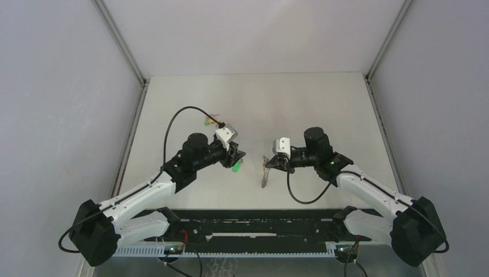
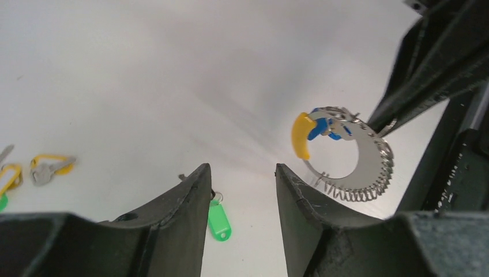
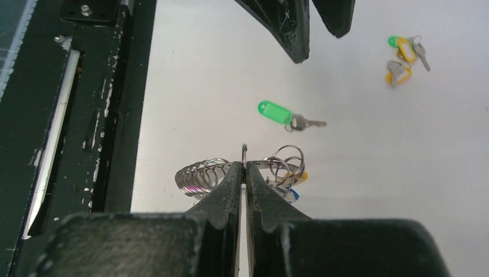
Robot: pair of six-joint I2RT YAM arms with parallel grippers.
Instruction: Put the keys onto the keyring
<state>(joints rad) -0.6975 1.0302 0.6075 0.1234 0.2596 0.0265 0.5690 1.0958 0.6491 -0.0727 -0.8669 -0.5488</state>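
My right gripper (image 1: pixel 268 163) (image 3: pixel 244 167) is shut on the keyring (image 3: pixel 202 173), a silvery ring with coil-like loops, and holds it above the table. The keyring also shows in the left wrist view (image 2: pixel 369 167) and the top view (image 1: pixel 265 173). A yellow tag (image 2: pixel 301 135) and a blue tag (image 2: pixel 320 127) hang on it. My left gripper (image 1: pixel 237 156) (image 2: pixel 242 170) is open and empty, just left of the ring. A green-tagged key (image 1: pixel 236 168) (image 2: pixel 219 219) (image 3: pixel 275 112) lies on the table under the left gripper.
More keys with yellow and green tags (image 1: pixel 209 121) (image 2: pixel 49 167) (image 3: pixel 403 57) lie further back on the table. The black rail (image 3: pixel 86 115) runs along the near edge. Grey walls close in both sides.
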